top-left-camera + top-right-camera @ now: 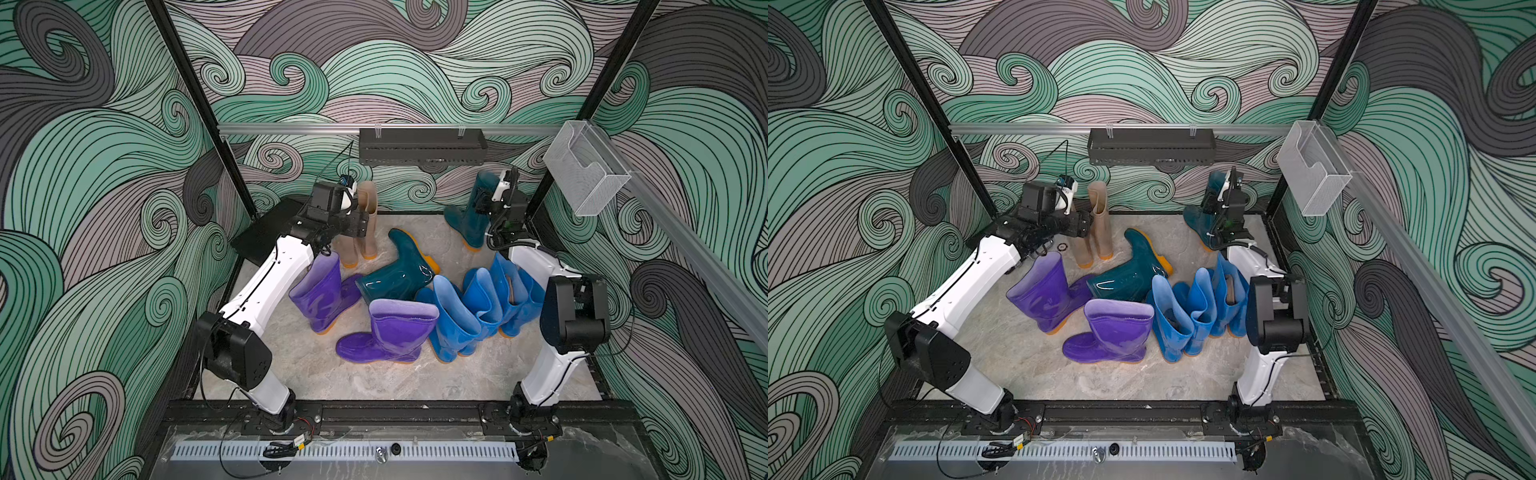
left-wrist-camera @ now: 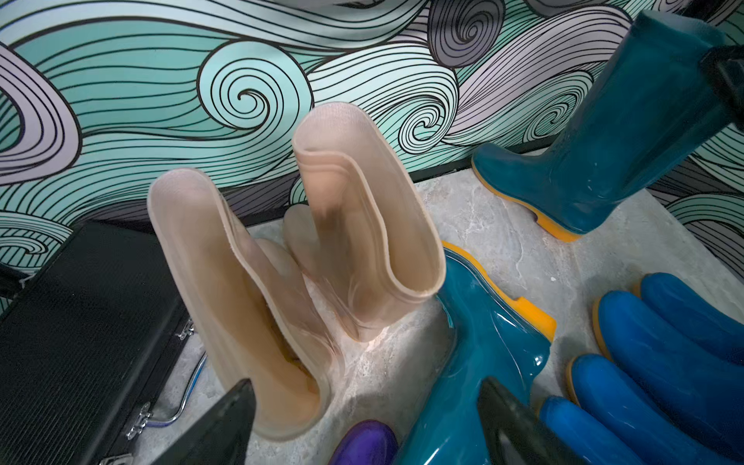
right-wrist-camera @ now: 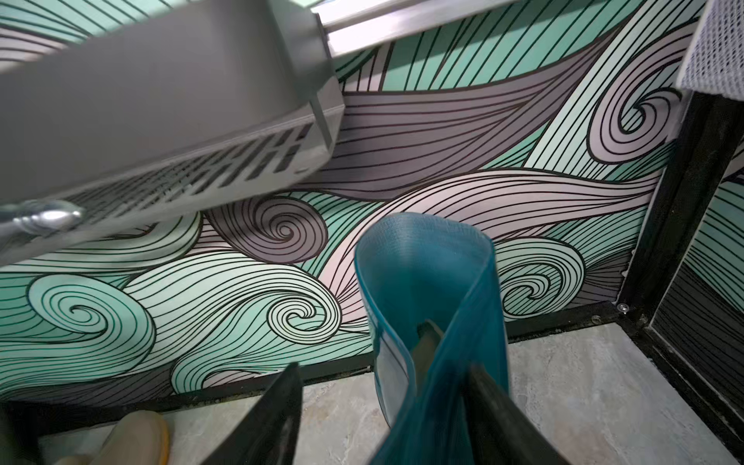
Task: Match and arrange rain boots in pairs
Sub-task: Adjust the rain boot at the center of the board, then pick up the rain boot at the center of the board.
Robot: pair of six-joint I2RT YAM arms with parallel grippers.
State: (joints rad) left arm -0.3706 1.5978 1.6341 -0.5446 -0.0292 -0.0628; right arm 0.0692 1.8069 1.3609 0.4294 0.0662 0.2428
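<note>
Far left of the lying teal boot sits the case; nearer, the left gripper gapes empty beside the upright beige pair. Two purple boots stand left and front of it, four blue boots right. Behind-right, the right gripper has its jaws spread about the upright teal boot.
</note>
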